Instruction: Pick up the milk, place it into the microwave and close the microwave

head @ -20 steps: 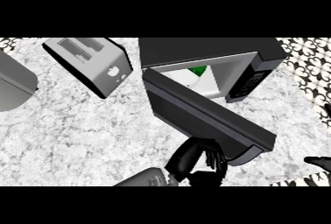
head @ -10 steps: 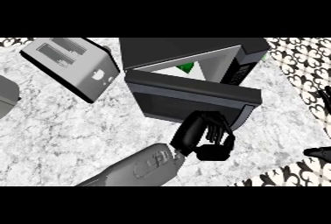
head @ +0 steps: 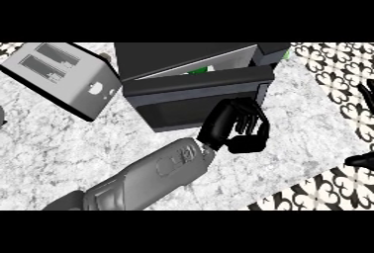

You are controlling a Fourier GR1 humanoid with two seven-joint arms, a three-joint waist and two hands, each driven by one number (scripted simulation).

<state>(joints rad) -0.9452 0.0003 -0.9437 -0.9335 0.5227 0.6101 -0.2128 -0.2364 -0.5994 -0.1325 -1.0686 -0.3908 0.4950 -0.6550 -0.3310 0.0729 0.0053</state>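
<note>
In the head view, the black box-shaped microwave (head: pixel 191 62) stood at the top centre of the white marbled stone counter (head: pixel 51 148). Its dark door (head: pixel 197 96) was swung nearly shut, leaving only a narrow gap along the top. Through that gap a small patch of the green-and-white milk carton (head: pixel 197 71) showed inside the cavity.

The left hand (head: pixel 235 126), black at the end of a grey forearm (head: pixel 146 178), lay against the lower right part of the door with its fingers (head: pixel 248 116) curled, holding nothing.

A silver two-slot metal toaster (head: pixel 62 76) sat tilted at the upper left, apart from the microwave.

At the right edge, black fingers of the right hand (head: pixel 363 126) showed, straight and relaxed, over the black-and-white patterned floor (head: pixel 329 74).
</note>
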